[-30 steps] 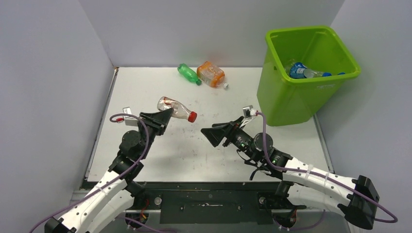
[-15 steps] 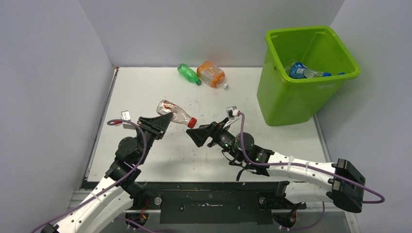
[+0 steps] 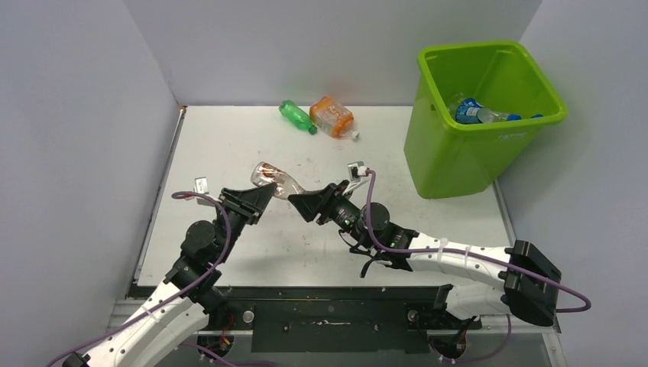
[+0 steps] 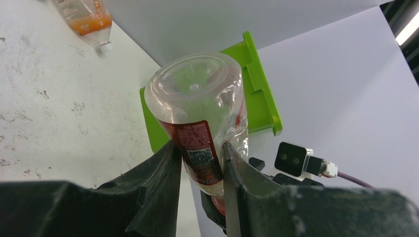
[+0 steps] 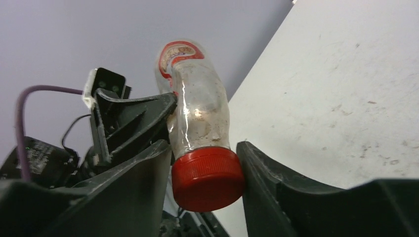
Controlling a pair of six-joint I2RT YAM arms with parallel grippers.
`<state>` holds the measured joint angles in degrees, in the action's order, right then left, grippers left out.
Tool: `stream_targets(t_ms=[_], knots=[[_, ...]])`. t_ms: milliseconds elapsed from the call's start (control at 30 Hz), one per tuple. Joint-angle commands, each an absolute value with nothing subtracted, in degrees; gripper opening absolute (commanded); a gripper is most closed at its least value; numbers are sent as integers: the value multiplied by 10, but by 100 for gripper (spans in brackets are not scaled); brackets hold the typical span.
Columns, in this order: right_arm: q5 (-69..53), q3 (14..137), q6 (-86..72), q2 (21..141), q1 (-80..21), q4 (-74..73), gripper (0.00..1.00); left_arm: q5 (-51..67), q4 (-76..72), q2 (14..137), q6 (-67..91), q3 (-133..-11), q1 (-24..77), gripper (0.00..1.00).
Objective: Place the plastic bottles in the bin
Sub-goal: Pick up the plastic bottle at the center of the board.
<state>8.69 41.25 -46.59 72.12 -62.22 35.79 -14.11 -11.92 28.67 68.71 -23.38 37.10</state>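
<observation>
A clear crushed plastic bottle (image 3: 273,177) with a red label and red cap hangs above the table between both arms. My left gripper (image 3: 262,194) is shut on its labelled body (image 4: 197,98). My right gripper (image 3: 300,201) has its fingers at both sides of the red cap (image 5: 207,178), closing on it. A green bottle (image 3: 296,116) and an orange-tinted bottle (image 3: 332,117) lie at the table's far edge. The lime-green bin (image 3: 451,153) stands at the far right with several bottles (image 3: 477,112) inside.
Grey walls close in the table on the left, back and right. The bin (image 4: 261,94) shows behind the held bottle in the left wrist view, and the orange-tinted bottle (image 4: 86,15) at its top left.
My right arm has swung left to the bottle's cap and its jaws are closing on it. My left gripper has shifted slightly, still holding the bottle.
</observation>
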Motion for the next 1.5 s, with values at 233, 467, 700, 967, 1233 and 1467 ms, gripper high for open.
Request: stream_targets(t_ms=[233, 467, 700, 967, 1233, 1467], knots=[[32, 436, -446, 651, -601, 304, 5, -149, -74, 261, 609, -271, 374, 99], [-62, 594, -307, 549, -523, -104, 5, -165, 36, 235, 202, -371, 374, 96], [-68, 745, -187, 591, -519, -408, 5, 208, 193, 350, -73, -511, 385, 96], [-111, 776, -173, 603, -519, -466, 5, 261, 174, 364, -220, -490, 463, 96], [-162, 780, -177, 625, -524, -442, 5, 195, 198, 453, -279, -511, 529, 96], [-167, 806, -179, 642, -548, -443, 5, 114, 166, 509, -279, -511, 562, 98]])
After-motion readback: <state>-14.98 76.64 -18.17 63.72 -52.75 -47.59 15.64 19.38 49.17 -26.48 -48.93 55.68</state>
